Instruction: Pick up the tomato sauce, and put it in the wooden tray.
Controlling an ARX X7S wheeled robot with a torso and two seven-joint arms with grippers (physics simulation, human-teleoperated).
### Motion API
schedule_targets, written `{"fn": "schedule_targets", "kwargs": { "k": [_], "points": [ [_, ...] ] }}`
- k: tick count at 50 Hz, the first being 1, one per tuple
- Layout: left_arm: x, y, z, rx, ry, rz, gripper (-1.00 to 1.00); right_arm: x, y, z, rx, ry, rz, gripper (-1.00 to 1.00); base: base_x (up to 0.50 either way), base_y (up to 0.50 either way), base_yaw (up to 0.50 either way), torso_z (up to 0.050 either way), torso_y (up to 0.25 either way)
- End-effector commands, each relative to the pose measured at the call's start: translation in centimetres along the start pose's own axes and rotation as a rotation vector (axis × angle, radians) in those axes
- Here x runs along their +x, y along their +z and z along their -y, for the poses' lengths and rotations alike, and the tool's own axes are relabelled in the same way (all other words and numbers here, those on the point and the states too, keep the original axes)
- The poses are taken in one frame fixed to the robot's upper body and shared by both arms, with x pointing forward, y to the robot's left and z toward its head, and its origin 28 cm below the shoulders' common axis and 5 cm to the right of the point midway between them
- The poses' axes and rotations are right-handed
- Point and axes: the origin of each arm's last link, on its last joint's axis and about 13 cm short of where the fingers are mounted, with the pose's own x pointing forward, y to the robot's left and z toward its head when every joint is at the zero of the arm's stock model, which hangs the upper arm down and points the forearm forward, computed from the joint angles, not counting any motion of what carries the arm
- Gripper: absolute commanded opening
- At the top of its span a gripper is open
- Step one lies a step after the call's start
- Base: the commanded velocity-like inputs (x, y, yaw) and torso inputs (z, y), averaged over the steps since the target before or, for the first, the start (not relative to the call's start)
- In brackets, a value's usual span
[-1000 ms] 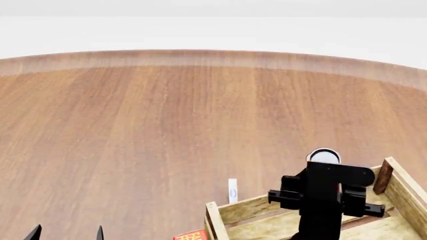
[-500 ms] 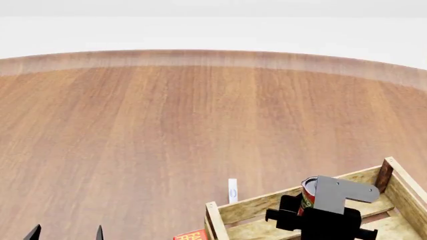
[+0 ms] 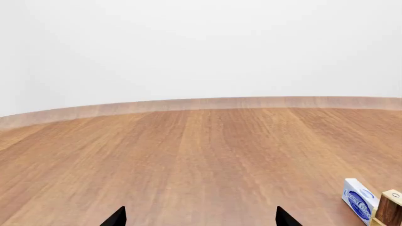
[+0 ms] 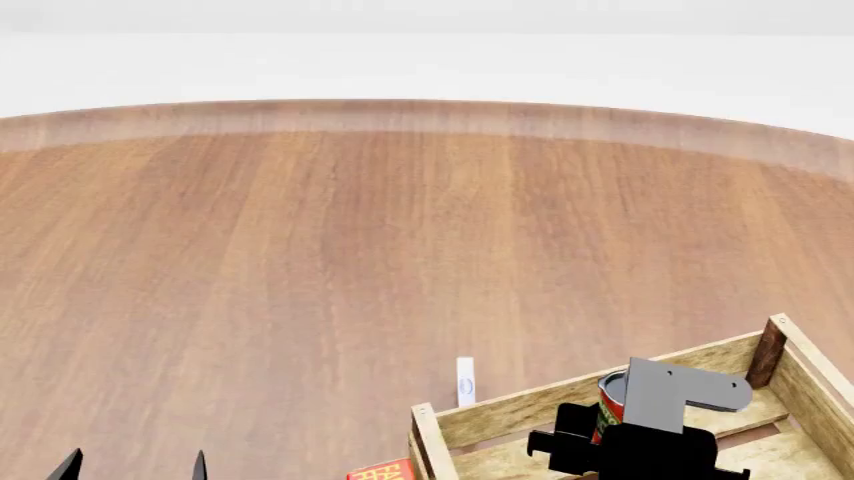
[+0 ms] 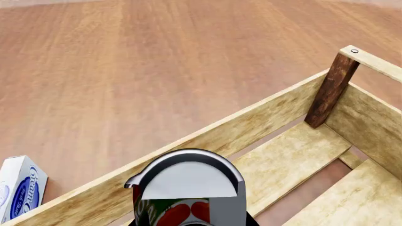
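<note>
The tomato sauce [image 4: 611, 396], a small can with a red and green label and a silver top, is held in my right gripper [image 4: 622, 420] just inside the far wall of the wooden tray [image 4: 521, 410]. In the right wrist view the can [image 5: 182, 188] fills the lower middle, over the tray's slatted floor [image 5: 295, 155]. My left gripper [image 4: 134, 466] is open and empty at the lower left, far from the tray. Its two black fingertips [image 3: 116, 217] show above bare table in the left wrist view.
A white and blue cream cheese box [image 4: 465, 381] stands just outside the tray's far wall; it also shows in the wrist views [image 5: 19, 188] [image 3: 359, 200]. A red and yellow box [image 4: 380, 470] lies by the tray's left corner. The round wooden table [image 4: 334, 250] stretches beyond.
My right gripper has come down and towards me with the can, from above the tray's far wall to inside it. The left arm has not moved.
</note>
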Motion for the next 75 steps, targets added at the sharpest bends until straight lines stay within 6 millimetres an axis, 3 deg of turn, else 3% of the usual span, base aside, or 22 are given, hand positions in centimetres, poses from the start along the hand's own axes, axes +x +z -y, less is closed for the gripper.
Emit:
{"fn": "schedule_targets", "kwargs": {
  "k": [1,28,29,59,68,75],
  "points": [
    [-0.01,0.03,0.01,-0.002,0.001,-0.001,1.0,0.0,0.1,0.01,-0.053,-0.006,-0.008,-1.0,0.0,0.0,0.0,0.0,0.0],
    [-0.05,0.0,-0.01,0.0,0.0,0.0,1.0,-0.01,0.05,0.03,-0.041,0.007,-0.011,-1.0,0.0,0.0,0.0,0.0,0.0],
    [-0.06,0.0,-0.01,0.0,0.0,0.0,1.0,0.0,0.07,0.02,-0.042,0.015,-0.012,1.0,0.0,0.0,0.0,0.0,0.0],
    [0.06,-0.04,-0.02,-0.001,-0.002,0.0,1.0,-0.01,0.07,0.0,-0.054,0.017,-0.016,1.0,0.0,0.0,0.0,0.0,0.0],
    [0.03,-0.01,-0.02,-0.002,-0.002,-0.001,1.0,0.08,0.2,-0.38,-0.145,0.039,0.162,1.0,0.0,0.0,0.0,0.0,0.0],
    [0.02,0.0,0.0,0.0,-0.001,-0.001,1.0,0.06,0.26,-0.18,-0.087,0.079,0.244,1.0,0.0,0.0,0.0,0.0,0.0]
  ]
}}
